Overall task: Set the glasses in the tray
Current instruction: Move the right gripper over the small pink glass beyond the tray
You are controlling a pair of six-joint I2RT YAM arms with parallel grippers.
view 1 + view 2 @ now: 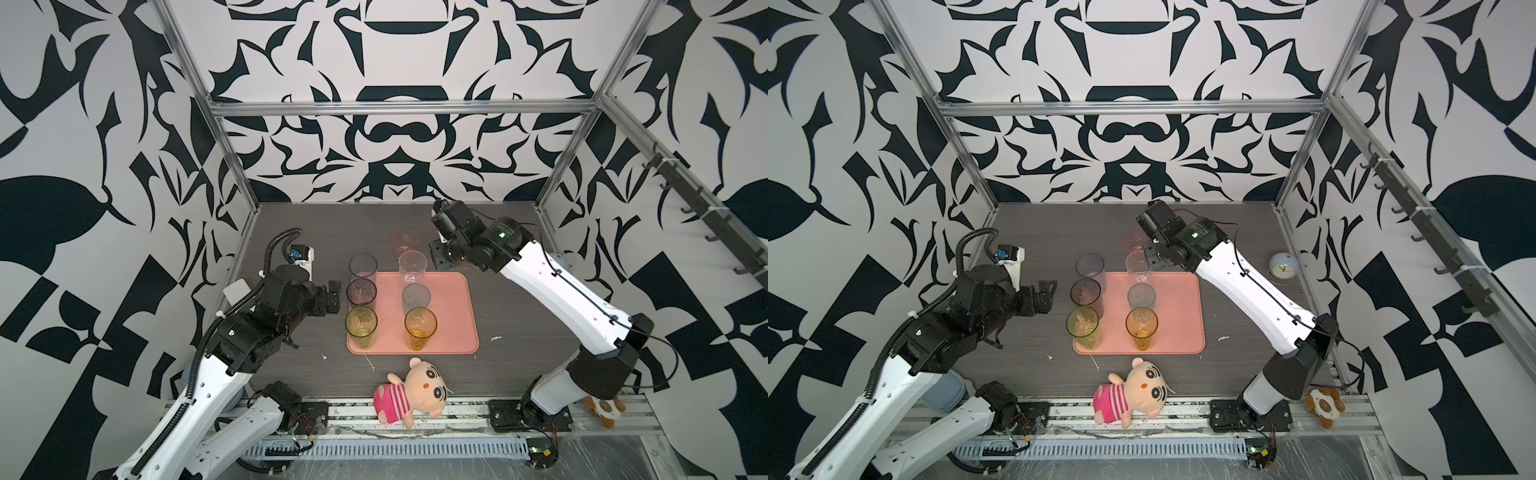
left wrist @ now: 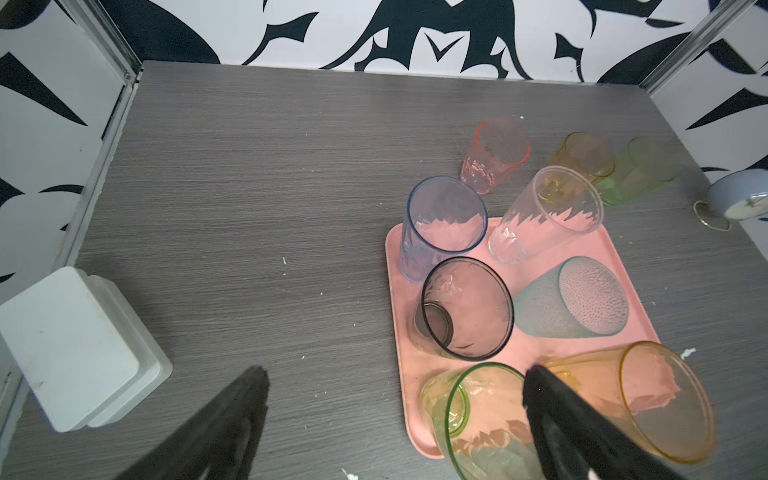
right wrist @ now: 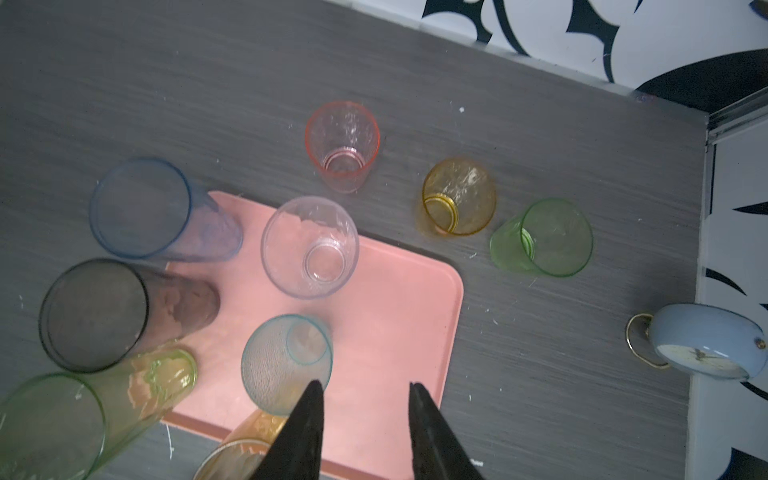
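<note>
The dark grey wood-grain table bears the flat salmon-pink rectangular tray. The left gripper hangs just beside the tray's left edge, jaws spread wide and empty. The right gripper hovers above the tray's far side, jaws apart with nothing between them.

Six see-through tumblers stand upright on the tray:
- blue-grey tumbler
- smoky tumbler
- tall green tumbler
- clear tumbler
- teal tumbler
- amber tumbler

The pink tumbler, short yellow tumbler and short green tumbler stand on the table beyond the tray.

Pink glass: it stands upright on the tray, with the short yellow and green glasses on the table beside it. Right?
No: the pink glass stands upright on the table beyond the tray, not on it, as the right wrist view shows. The rest holds.
</note>
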